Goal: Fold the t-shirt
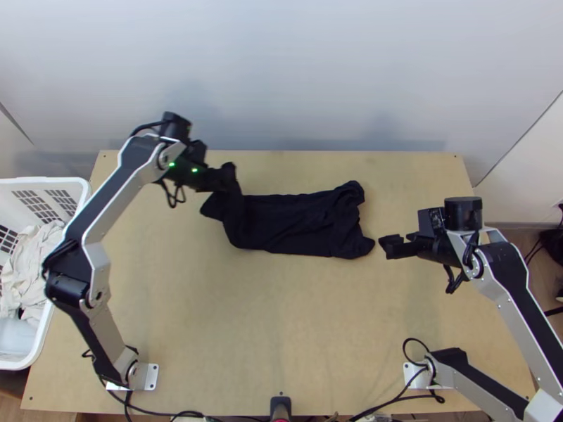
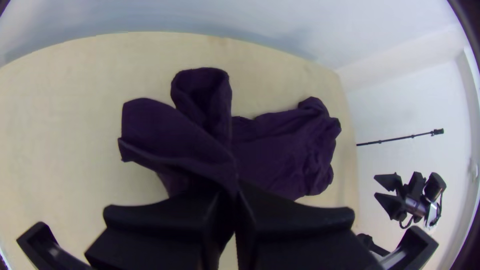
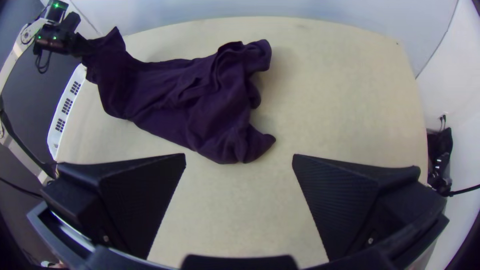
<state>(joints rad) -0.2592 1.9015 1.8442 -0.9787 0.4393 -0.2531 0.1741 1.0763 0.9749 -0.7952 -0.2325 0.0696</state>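
Robotics lab: L arm [image 1: 116,199] & R arm [image 1: 522,334] mounted approx. 7 & 5 o'clock on a wood table [image 1: 281,330], loose cables [image 1: 385,404] near 6, plain pale wall [image 1: 281,84] at 12, plastic basket [image 1: 42,181] w/ cloths at 9. Dark heap [image 1: 552,239] at 3, poss. a bag.

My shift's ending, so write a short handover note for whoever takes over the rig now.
Left gripper: jaws shut on the raised left end of the black cloth t-shirt.
Right gripper: jaws open, empty, off the shirt's right end.
Shirt: a long rumpled band on the light wooden table, right end bunched.
Done: left end lifted; how many folds are made, I can't tell.
Left: probably lay that end over, then smooth the right.
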